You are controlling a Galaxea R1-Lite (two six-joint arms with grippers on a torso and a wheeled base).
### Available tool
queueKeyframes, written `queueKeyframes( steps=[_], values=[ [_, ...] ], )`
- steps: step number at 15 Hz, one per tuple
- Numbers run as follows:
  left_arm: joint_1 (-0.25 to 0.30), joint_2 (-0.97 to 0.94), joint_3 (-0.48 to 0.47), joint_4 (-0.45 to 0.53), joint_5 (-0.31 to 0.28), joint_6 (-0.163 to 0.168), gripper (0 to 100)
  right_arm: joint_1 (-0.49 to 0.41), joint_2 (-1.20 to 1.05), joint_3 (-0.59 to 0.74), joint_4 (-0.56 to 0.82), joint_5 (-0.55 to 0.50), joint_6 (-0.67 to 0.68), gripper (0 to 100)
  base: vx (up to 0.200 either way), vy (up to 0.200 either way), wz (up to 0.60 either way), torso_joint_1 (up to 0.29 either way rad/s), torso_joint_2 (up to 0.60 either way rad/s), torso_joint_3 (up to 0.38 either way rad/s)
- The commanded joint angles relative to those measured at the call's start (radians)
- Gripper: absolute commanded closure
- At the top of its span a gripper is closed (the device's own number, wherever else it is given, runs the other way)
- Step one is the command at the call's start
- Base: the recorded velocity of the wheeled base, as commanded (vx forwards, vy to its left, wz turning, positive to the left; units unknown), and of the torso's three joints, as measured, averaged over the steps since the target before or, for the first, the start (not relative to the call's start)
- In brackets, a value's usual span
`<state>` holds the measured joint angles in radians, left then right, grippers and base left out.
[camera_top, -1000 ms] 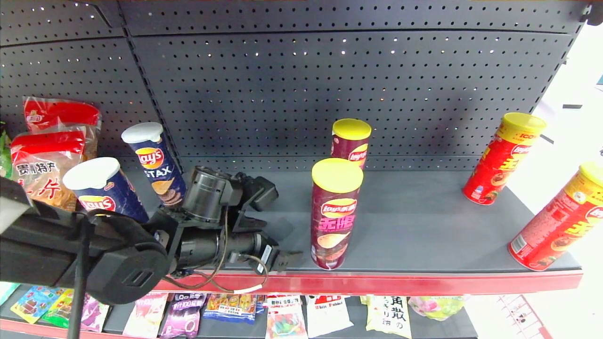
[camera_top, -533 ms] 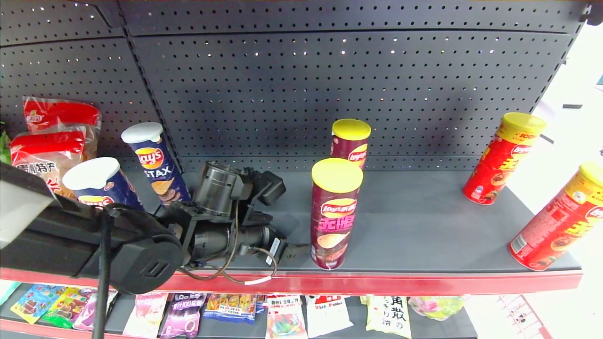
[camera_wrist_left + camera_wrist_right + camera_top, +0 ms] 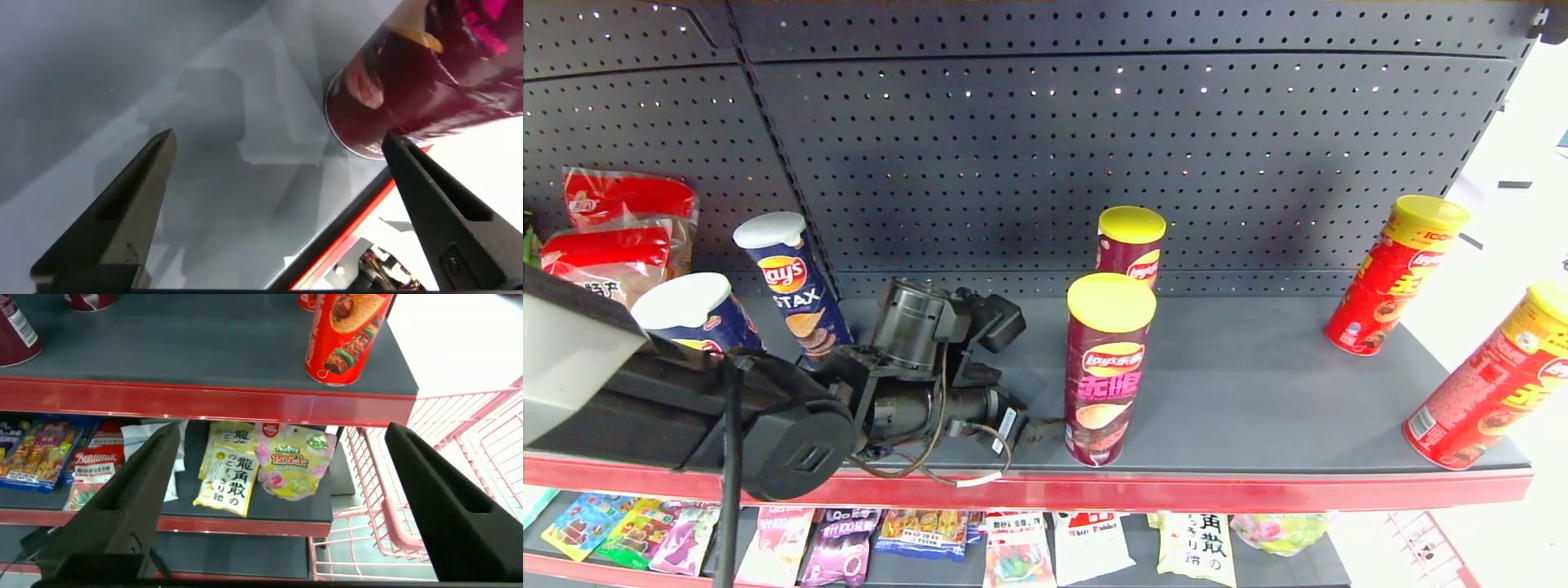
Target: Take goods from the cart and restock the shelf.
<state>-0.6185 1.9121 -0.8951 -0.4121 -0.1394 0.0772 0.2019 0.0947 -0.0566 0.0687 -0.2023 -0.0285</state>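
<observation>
Currently, your left claw [image 3: 1045, 427] lies low on the shelf [image 3: 1241, 392], close to its red front edge, with its tips at the foot of the front maroon can [image 3: 1107, 367]. In the left wrist view the left claw [image 3: 278, 192] has its fingers spread wide apart with only bare shelf between them. The front maroon can [image 3: 409, 90] stands just off one fingertip, outside the gap. You cannot tell from these views whether that tip touches the can.

The front maroon can stands upright near the shelf's front edge. The rear maroon can [image 3: 1129, 241] stands upright directly behind it, against the back panel. Two blue cans [image 3: 788, 282] stand at the left and two red cans [image 3: 1396, 273] at the right end. Red bags [image 3: 621, 212] sit at the far left.

Your right claw [image 3: 286, 514] is also spread, holding nothing, and sits in front of the shelving at the level of the lower shelf [image 3: 245, 523]. Packets [image 3: 233, 469] lie on that lower shelf. A red can [image 3: 343, 335] stands at the upper shelf's edge, and the pink cart [image 3: 369, 498] stands beside the shelving.
</observation>
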Motion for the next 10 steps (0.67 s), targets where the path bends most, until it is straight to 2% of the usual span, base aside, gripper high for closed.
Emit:
queueKeyframes(
  steps=[1, 10],
  values=[
    [0.000, 0.007, -0.005, -0.001, 0.000, 0.001, 0, 0.001, 0.005, 0.000, 0.000, 0.000, -0.001, 0, 0.000, 0.000, 0.00, 0.000, 0.00, 0.000],
    [-0.018, 0.034, -0.050, -0.001, 0.012, -0.001, 0, 0.001, 0.005, 0.000, 0.000, 0.000, -0.001, 0, 0.000, 0.000, 0.00, 0.000, 0.00, 0.000]
  ],
)
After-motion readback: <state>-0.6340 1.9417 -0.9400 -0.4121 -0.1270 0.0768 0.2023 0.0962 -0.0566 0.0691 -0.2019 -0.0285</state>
